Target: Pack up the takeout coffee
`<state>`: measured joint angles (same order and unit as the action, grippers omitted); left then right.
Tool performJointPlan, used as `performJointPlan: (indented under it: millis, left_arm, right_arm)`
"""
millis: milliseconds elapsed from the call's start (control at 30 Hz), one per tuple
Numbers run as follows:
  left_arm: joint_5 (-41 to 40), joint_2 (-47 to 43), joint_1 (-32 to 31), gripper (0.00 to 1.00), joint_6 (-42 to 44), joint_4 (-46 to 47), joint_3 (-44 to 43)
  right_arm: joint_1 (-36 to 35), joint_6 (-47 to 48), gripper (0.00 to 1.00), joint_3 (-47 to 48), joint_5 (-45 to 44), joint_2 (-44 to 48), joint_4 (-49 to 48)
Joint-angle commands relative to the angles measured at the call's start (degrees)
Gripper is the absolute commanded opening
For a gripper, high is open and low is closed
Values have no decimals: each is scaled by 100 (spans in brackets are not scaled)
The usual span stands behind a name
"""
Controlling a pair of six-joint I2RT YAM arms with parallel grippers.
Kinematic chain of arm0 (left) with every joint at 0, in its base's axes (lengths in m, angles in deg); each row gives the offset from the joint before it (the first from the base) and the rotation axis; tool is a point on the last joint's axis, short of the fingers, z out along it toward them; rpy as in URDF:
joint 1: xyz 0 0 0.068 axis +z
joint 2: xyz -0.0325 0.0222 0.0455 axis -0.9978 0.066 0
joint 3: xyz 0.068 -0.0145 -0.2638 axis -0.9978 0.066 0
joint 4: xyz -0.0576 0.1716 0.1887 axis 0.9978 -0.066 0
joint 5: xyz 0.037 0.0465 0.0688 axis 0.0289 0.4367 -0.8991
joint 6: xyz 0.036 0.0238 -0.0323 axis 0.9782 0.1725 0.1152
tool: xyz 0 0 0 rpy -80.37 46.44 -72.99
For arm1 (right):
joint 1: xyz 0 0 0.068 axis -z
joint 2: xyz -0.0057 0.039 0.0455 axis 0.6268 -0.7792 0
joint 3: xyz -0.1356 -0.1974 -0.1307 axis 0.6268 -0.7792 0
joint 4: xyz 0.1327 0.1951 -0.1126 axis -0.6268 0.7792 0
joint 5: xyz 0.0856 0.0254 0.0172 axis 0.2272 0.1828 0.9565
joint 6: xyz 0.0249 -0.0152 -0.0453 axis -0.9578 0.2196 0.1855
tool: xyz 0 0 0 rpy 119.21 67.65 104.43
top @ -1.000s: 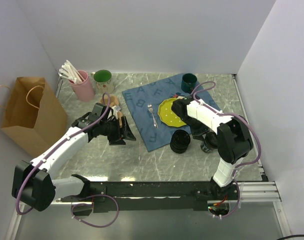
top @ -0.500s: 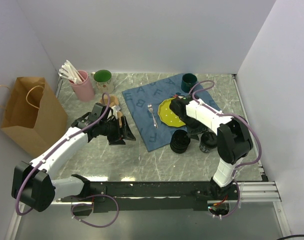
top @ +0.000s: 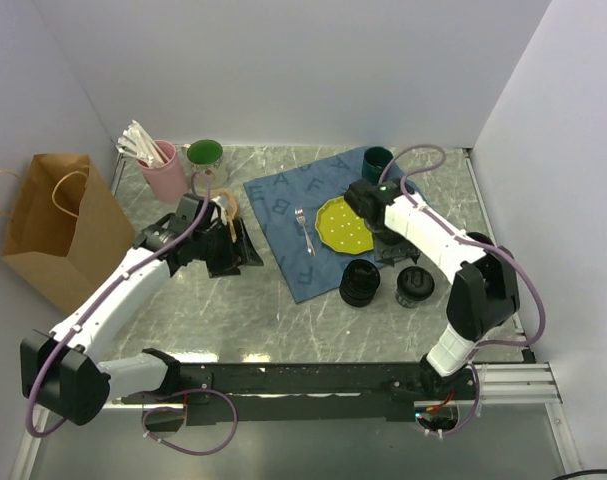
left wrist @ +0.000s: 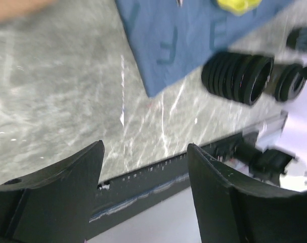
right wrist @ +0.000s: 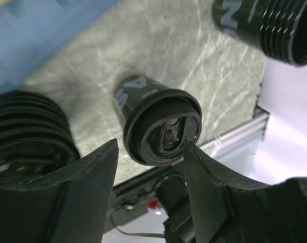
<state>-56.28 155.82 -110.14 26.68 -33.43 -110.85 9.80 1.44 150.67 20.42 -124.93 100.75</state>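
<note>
Two black takeout coffee cups stand on the marble table, toward its front right. The lidded cup sits just right of the ribbed cup, which is just beside the near edge of a blue lettered cloth.

The right gripper hangs just behind the lidded cup, fingers spread and holding nothing. In the wrist view the lid shows between the two fingers. One fingertip overlaps its rim, though whether they touch is hard to tell.

The right arm rises from its base, bends at the elbow near the table's right side, and reaches back beside a yellow plate, its wrist tipped down toward the cups.

The left gripper is well apart to the left, jaws wide and empty over bare marble. Its arm stretches diagonally toward the table's middle.
</note>
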Motion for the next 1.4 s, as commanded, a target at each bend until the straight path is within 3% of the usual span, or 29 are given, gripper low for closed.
performJointPlan:
  millis: [0,233,333,433,533,633,867,1000,1167,1300,1367]
  left_arm:
    - [-1105,-338,37,73,-459,-348,-701]
    - [-3180,-304,107,75,-1110,-1551,-2044]
    - [-4024,-233,125,78,-1593,-2184,-2467]
    - [-4937,-268,177,80,-1971,-2729,-2844]
    - [-5692,-321,274,81,-2367,-3300,-3345]
    - [-6255,-260,379,80,-2123,-3573,-3916]
    - [-7135,48,932,75,-157,-3435,-4754]
    - [-6935,31,1687,75,541,-2880,-4508]
    - [-6594,145,2067,79,454,-2880,-4498]
    - [-4787,83,2076,65,752,-2547,-4508]
    - [-4484,92,2067,63,464,-2694,-4499]
  right_arm:
    - [89,59,62,776,88,482,1257]
    - [-87,1225,65,1578,1783,1307,257]
    - [-166,1448,73,1411,2521,1738,-104]
    - [-175,1457,97,1025,3180,2213,-535]
    - [-166,1421,100,752,3498,2678,-834]
    - [-175,1456,100,585,3586,2968,-1036]
    - [-175,1808,100,531,3710,3084,-835]
    - [-183,1905,100,645,3753,3066,-650]
    - [-183,1922,100,760,3780,3031,-536]
    - [-183,1817,99,716,3859,2988,-641]
    - [-175,1764,98,760,3911,2978,-641]
